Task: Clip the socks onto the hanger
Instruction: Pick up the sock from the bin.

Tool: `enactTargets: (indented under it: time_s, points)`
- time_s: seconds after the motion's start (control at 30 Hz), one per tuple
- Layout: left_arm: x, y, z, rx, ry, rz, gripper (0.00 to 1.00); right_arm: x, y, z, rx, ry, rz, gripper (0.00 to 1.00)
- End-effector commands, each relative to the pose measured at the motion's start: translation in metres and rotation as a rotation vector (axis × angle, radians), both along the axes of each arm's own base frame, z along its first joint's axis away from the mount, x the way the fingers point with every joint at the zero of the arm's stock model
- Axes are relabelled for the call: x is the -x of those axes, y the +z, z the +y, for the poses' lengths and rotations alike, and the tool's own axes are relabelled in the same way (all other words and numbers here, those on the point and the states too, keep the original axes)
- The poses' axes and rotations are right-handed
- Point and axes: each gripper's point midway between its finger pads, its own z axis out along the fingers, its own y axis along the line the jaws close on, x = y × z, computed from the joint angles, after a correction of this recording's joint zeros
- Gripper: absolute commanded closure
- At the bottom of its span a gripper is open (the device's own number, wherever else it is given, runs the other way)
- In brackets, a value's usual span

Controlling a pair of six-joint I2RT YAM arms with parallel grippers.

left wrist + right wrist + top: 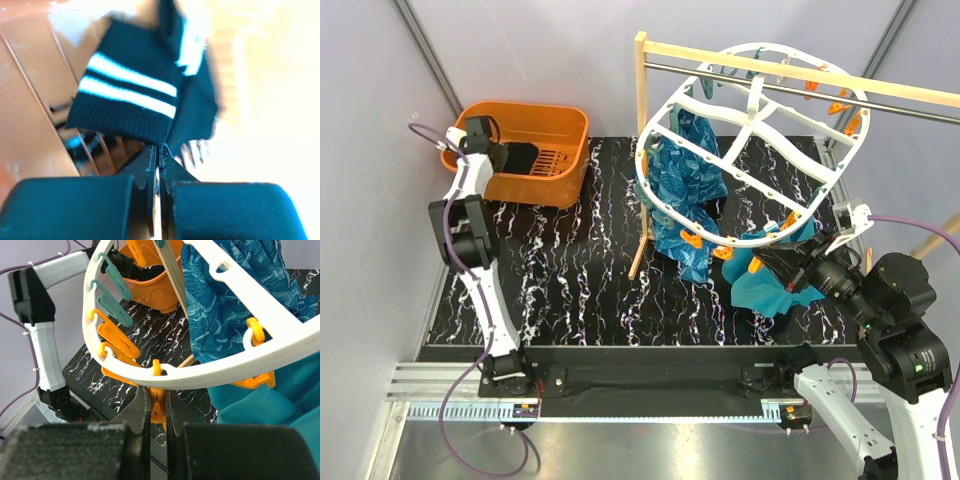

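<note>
Pinching only the ribbed edge of the striped sock (127, 95) with the left gripper (158, 150), fingertips pressed together on the fabric, down inside the orange basket (560, 125). Risks losing so thin a bite on the lift and dropping the sock back among the basket slats, or snagging it there. May also drag up a second piece (looks like another striped fold behind the first, yet too blurred to call one sock or two). Sits well apart from the hanger (225, 375), so faces a long carry across the table (580, 270) with a dangling load. Could easily brush the wooden rack (642, 150) or the blue patterned cloth (225, 300) on the way.

On the other side, right gripper (158, 395) closed on an orange clip (158, 412) just under the white rim, near the teal cloth (270, 405). Could lose the clip with any swing of the tilted frame, or tug the whole frame along the metal rod (910, 112).

Cannot tell whether the squeeze opens the clip's mouth: hidden behind the fingers. Left wrist view smeared, and washed out on its right half. Left fingertips lost inside the basket in the top view. Count of socks left in the basket unclear. Attachment of hanger to rod not plain either.
</note>
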Motion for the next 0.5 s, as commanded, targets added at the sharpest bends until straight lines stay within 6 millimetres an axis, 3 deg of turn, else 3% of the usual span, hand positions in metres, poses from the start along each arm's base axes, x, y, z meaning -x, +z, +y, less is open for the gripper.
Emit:
enactTargets:
  time_s: [0.0,0.03,0.07,0.27,0.47]
  points:
    - [0.001,0.138,-0.011,-0.077,-0.058,-0.315,1.00,0.002,0.005,0.004,-0.013,0.022,0.005,1.00]
    - [0.003,0.130,-0.012,-0.076,-0.061,-0.298,1.00,0.002,0.005,0.004,-0.013,0.023,0.005,1.00]
    - [0.008,0.144,-0.013,-0.082,-0.058,-0.317,1.00,0.003,0.006,0.004,-0.015,0.028,0.004,1.00]
    - [0.023,0.160,-0.023,-0.073,-0.094,-0.356,1.00,0.003,0.006,0.005,-0.019,0.031,0.009,1.00]
    - [0.021,0.185,-0.042,-0.067,-0.205,-0.449,1.00,0.003,0.004,0.006,-0.020,0.033,0.019,1.00]
